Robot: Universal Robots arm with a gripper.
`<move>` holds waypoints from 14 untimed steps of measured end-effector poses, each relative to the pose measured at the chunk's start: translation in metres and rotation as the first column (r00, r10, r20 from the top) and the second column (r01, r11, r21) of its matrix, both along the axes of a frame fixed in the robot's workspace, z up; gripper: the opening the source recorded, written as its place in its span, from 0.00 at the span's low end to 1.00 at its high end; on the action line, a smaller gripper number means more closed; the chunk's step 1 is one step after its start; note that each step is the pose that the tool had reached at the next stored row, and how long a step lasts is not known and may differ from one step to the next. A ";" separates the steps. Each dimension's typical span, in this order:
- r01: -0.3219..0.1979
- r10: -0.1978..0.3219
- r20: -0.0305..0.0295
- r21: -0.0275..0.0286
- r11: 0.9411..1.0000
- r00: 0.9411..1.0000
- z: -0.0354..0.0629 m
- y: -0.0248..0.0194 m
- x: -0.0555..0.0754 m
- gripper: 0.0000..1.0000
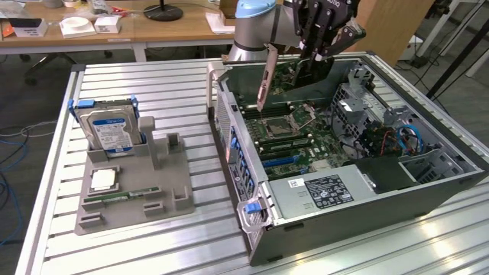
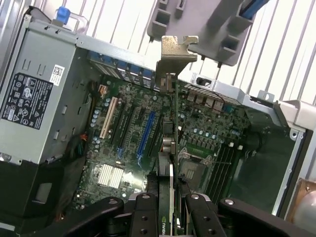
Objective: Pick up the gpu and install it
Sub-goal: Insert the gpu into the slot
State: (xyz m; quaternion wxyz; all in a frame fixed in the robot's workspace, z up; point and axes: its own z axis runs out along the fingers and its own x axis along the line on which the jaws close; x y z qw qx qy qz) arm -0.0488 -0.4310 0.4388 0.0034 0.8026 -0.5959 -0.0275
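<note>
Lab or office workspace is indicated: slatted aluminium workbench point(image 1: 153, 86), wooden desks point(image 1: 145, 26) with boxes behind, office chair base point(image 1: 46, 60), carpet floor with cables point(image 1: 11, 149). An opened computer case point(image 1: 367, 189) is set on the bench.

Hard drive point(image 1: 109, 130) — grey holder point(image 1: 164, 189)

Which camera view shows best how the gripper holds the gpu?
The wrist view: the gripper has its fingers closed on the gpu, seen edge-on with its metal bracket toward the case wall. The exterior view shows the gripper above the open computer case and the gpu hanging inside, but not the contact.
</note>
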 end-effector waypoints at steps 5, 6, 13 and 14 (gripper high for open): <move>0.071 -0.071 0.000 0.000 0.997 0.997 -0.0019 0.0000 0.000 0.26; 0.089 -0.089 0.000 0.000 0.996 0.996 -0.0024 0.0000 0.000 0.26; 0.148 -0.148 0.001 0.000 0.989 0.989 -0.0090 0.0000 0.004 0.26; 0.152 -0.152 0.001 0.000 0.988 0.988 -0.0101 0.0000 0.005 0.26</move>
